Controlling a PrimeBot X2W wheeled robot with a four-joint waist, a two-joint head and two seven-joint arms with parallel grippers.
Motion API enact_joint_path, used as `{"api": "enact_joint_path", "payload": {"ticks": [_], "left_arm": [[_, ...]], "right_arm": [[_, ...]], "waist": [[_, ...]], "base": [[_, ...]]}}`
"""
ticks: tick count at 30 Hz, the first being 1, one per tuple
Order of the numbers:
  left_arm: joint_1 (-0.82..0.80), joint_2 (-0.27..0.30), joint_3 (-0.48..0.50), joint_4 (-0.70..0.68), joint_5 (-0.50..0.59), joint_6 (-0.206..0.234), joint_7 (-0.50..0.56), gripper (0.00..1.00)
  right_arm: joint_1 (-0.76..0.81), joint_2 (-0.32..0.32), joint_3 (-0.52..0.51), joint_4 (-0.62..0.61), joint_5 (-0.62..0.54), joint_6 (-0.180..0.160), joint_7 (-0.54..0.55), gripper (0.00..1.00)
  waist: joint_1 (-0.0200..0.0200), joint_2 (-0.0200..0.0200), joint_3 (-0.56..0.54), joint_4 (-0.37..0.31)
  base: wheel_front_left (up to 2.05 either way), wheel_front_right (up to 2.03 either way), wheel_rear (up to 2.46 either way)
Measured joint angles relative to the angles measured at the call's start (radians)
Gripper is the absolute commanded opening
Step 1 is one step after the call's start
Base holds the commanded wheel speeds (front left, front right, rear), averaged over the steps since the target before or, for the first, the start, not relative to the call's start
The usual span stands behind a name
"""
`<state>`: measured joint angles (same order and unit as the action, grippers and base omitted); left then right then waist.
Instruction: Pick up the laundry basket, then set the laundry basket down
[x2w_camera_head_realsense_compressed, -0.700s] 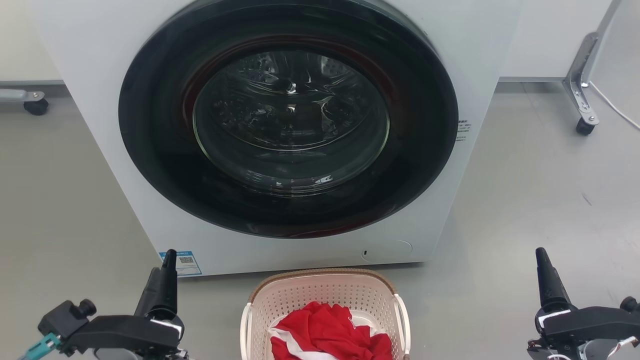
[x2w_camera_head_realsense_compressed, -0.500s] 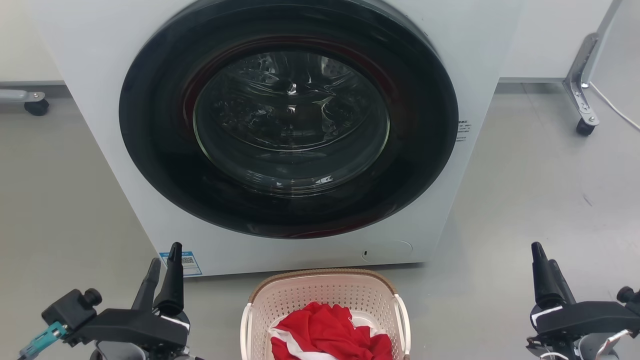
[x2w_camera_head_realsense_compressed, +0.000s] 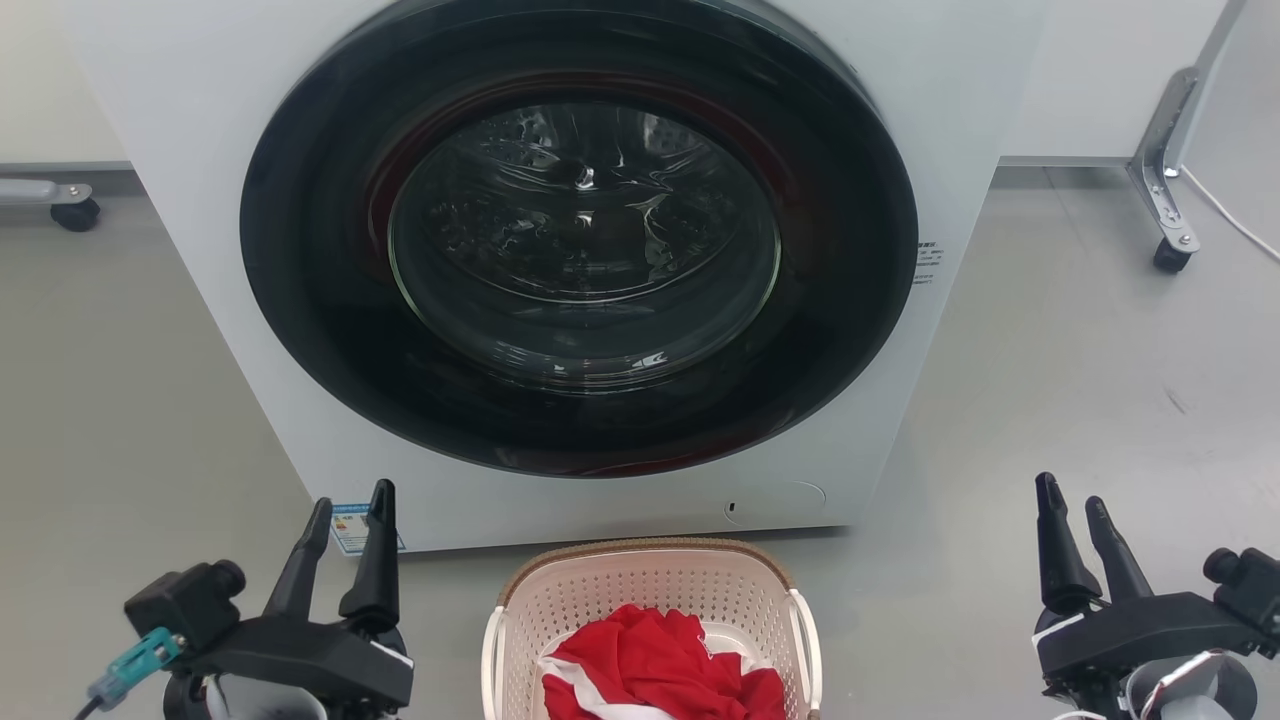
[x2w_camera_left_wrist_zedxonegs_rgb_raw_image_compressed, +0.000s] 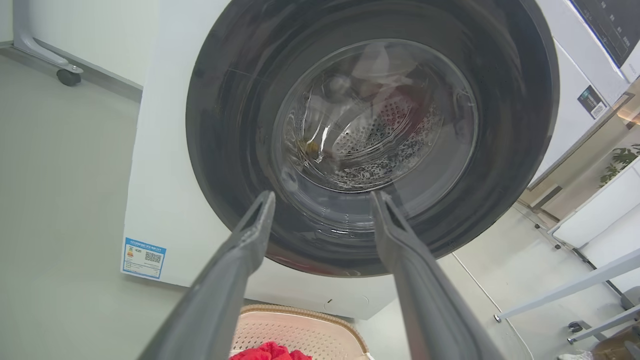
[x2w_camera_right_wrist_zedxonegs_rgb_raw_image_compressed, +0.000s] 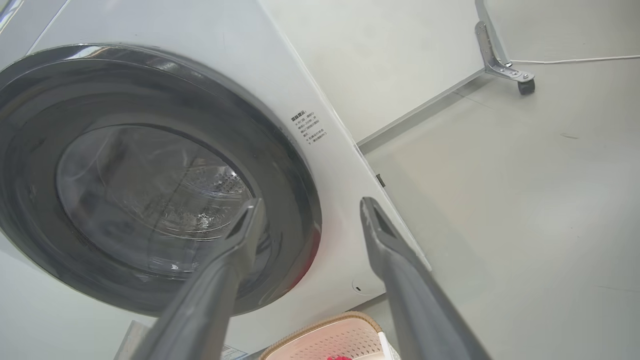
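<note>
The laundry basket (x2w_camera_head_realsense_compressed: 560, 600), cream-white and perforated with a brown woven-look rim, stands on the floor at the bottom centre of the head view, red and white cloth (x2w_camera_head_realsense_compressed: 660, 670) inside. White handles show on both its sides. My left gripper (x2w_camera_head_realsense_compressed: 350, 505) hovers open to the basket's left, holding nothing. My right gripper (x2w_camera_head_realsense_compressed: 1072, 495) hovers open well to the basket's right, also holding nothing. In the left wrist view the basket's rim (x2w_camera_left_wrist_zedxonegs_rgb_raw_image_compressed: 300, 312) peeks up between the fingers (x2w_camera_left_wrist_zedxonegs_rgb_raw_image_compressed: 250, 235). The right wrist view catches the basket (x2w_camera_right_wrist_zedxonegs_rgb_raw_image_compressed: 330, 337) at its bottom edge.
A white front-loading washer (x2w_camera_head_realsense_compressed: 960, 100) with a dark round glass door (x2w_camera_head_realsense_compressed: 580, 235) stands right behind the basket. Grey floor (x2w_camera_head_realsense_compressed: 1080, 360) spreads on both sides. A metal frame leg on a caster (x2w_camera_head_realsense_compressed: 1165, 250) stands far right; another caster (x2w_camera_head_realsense_compressed: 75, 212) far left.
Both grippers stayed open and shifted inward toward the basket, rising slightly in the head view. The basket has not moved.
</note>
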<state>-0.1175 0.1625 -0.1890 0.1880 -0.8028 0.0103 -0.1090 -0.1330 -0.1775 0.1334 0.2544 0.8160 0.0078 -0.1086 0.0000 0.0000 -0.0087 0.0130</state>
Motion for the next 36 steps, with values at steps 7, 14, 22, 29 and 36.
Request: {"api": "enact_joint_path", "payload": {"ticks": [7, 14, 22, 29, 36], "left_arm": [[0.0, 0.002, -0.026, -0.001, 0.08, 0.017, -0.023, 1.0], [0.0, 0.002, -0.047, -0.001, 0.154, 0.034, -0.047, 1.0], [0.0, 0.003, -0.064, 0.009, 0.239, 0.053, -0.078, 1.0], [0.0, 0.007, -0.072, 0.021, 0.291, 0.07, -0.098, 1.0], [0.0, 0.007, -0.088, 0.021, 0.382, 0.091, -0.133, 1.0]], "right_arm": [[0.0, -0.011, 0.037, 0.002, -0.093, -0.013, -0.023, 1.0], [0.0, -0.021, 0.064, 0.004, -0.185, -0.026, -0.049, 1.0], [-0.001, -0.027, 0.097, 0.012, -0.271, -0.031, -0.075, 1.0], [-0.002, -0.034, 0.12, 0.014, -0.357, -0.039, -0.098, 1.0], [-0.005, -0.043, 0.137, 0.0, -0.456, -0.052, -0.132, 1.0]], "waist": [[0.0, 0.0, 0.001, 0.0], [0.0, 0.0, 0.0, 0.0], [0.0, 0.0, -0.003, 0.0], [0.0, 0.0, -0.007, -0.004], [0.0, 0.0, -0.012, -0.004]], "base": [[0.0, 0.0, 0.0], [0.0, 0.0, 0.0], [0.0, 0.0, 0.0], [0.0, 0.0, 0.0], [0.0, 0.0, 0.0]]}}
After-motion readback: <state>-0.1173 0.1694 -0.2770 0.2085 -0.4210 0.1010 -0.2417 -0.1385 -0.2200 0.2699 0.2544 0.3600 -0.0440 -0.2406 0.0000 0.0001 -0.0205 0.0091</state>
